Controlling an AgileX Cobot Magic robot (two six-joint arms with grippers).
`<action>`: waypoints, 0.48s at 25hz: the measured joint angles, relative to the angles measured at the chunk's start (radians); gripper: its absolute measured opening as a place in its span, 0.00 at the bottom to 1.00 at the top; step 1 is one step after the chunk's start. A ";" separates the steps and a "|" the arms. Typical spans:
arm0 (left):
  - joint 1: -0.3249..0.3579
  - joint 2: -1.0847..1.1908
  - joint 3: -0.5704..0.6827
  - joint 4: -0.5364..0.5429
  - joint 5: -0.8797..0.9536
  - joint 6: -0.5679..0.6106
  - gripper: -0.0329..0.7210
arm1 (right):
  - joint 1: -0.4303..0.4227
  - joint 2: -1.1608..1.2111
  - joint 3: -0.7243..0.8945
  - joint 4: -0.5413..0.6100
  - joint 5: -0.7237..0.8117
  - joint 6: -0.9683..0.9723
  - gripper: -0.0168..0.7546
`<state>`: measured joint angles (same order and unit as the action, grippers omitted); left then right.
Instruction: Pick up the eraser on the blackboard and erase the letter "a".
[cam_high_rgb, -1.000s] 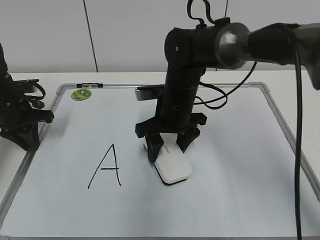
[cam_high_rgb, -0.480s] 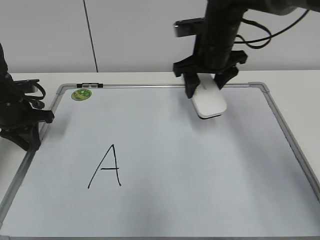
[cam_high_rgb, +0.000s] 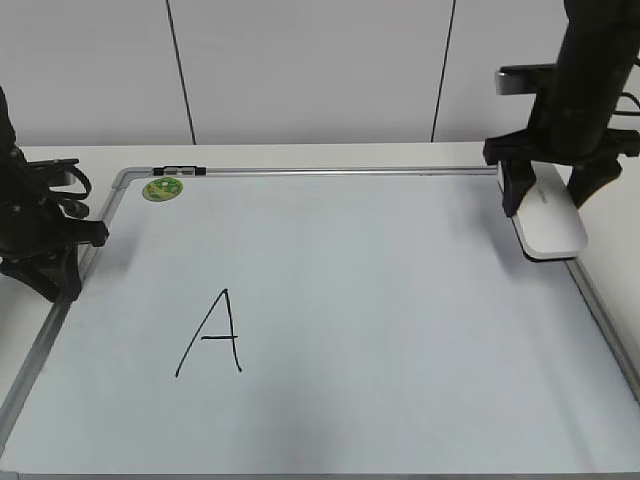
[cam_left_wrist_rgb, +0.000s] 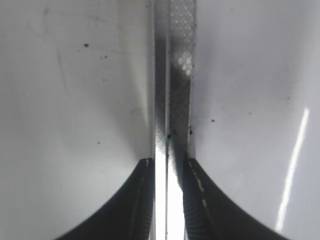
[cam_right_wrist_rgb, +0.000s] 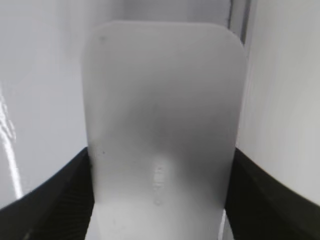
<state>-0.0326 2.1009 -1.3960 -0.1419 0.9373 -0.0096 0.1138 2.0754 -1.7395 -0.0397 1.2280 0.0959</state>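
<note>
The white eraser is held in my right gripper, above the right rim of the blackboard. In the right wrist view the eraser fills the space between the black jaws of the gripper, with the board's rim beside it. No small letter "a" shows on the board; only a large capital "A" is there. My left gripper sits at the board's left edge, and in the left wrist view its jaws close round the metal frame.
A round green magnet sits at the board's far left corner, with a small dark clip on the top rim beside it. The white table borders the board on the right. A pale wall stands behind.
My right gripper has carried the eraser from the middle of the board, first to the far rim, then to the right edge. The left arm has not moved.
</note>
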 joint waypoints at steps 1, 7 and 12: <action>0.000 0.000 0.000 0.000 0.000 0.000 0.25 | -0.011 0.000 0.018 0.004 0.000 -0.002 0.70; 0.000 0.000 0.000 0.000 0.000 0.010 0.25 | -0.042 0.000 0.086 0.018 -0.002 -0.034 0.70; 0.000 0.000 0.000 0.000 0.000 0.010 0.25 | -0.061 0.018 0.086 0.060 -0.006 -0.071 0.70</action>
<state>-0.0326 2.1009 -1.3960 -0.1419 0.9373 0.0000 0.0530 2.0930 -1.6535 0.0207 1.2220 0.0246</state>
